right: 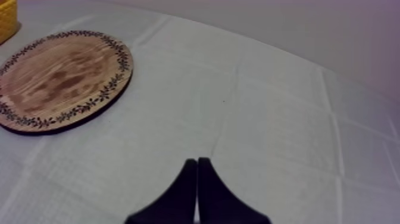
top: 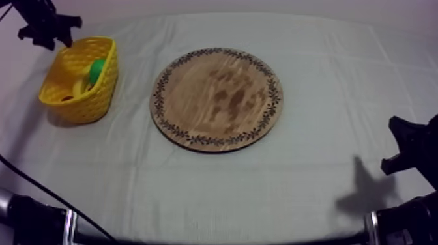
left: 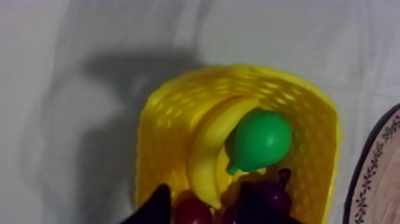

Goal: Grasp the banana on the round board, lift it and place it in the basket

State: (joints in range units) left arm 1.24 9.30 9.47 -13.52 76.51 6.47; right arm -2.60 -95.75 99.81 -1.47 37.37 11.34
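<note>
The banana [left: 209,149] lies curved inside the yellow basket [left: 161,119], against a green pear [left: 261,140]. Purple grapes [left: 262,199] and a small red fruit [left: 191,211] lie beside them in the basket. My left gripper [top: 51,31] hovers above the basket [top: 98,101] at the table's far left, open, one black finger [left: 153,207] at the basket's rim and nothing held. The round wooden board [top: 217,99] at the table's middle is bare. My right gripper [right: 197,162] is shut on nothing, low over the cloth at the right side [top: 410,146].
The board [right: 59,77] lies well off from my right gripper, with open cloth between. The board's patterned rim [left: 372,179] is close beside the basket. The table's back edge runs just behind the basket.
</note>
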